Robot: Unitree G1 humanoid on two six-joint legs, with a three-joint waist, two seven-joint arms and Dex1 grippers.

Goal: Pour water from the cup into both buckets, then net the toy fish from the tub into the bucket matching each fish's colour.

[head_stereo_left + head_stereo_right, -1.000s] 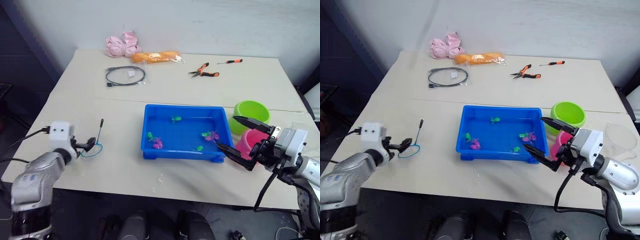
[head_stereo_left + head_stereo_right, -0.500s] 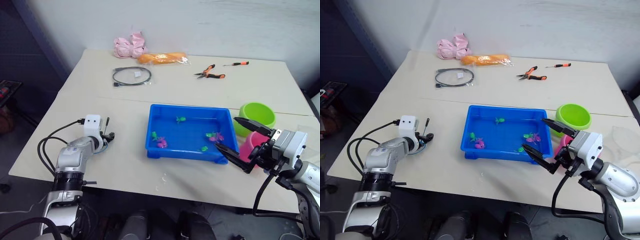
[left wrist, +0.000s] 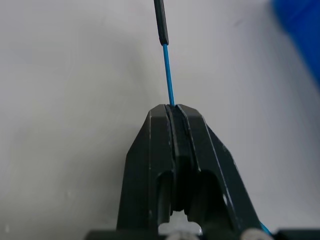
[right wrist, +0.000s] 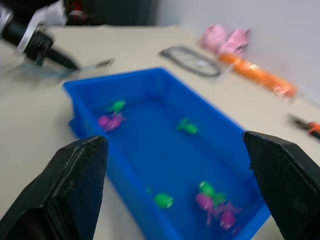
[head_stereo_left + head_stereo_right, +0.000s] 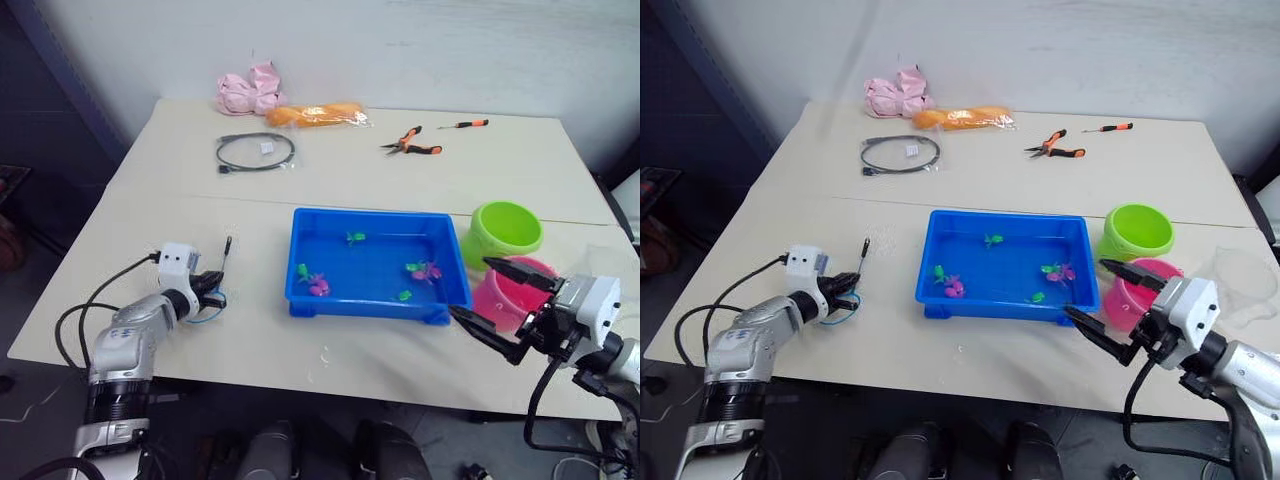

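The net [image 5: 226, 255] is held above the table left of the tub. My left gripper [image 5: 212, 287] is shut on its thin blue shaft [image 3: 168, 75], with the light blue hoop [image 5: 843, 309] by the wrist and the dark handle tip pointing away. The blue tub [image 5: 368, 213] holds several tiny green and pink fish [image 5: 318, 288]. To its right stand the lime green bucket [image 5: 503, 231] and the pink bucket [image 5: 508, 298]. My right gripper [image 5: 470, 287] hangs open at the tub's near right corner, empty. A clear cup [image 5: 1243, 272] shows faintly at the far right.
Along the table's back lie a pink cloth bundle [image 5: 245, 88], an orange packet [image 5: 312, 113], a coiled black cable [image 5: 255, 150], orange-handled pliers [image 5: 408, 143] and a small screwdriver [image 5: 460, 124]. The table's front edge runs nearer me than both grippers.
My left gripper has gone from open to shut on the net's shaft. The head camera has barely shifted. The right gripper stays open by the tub's corner.
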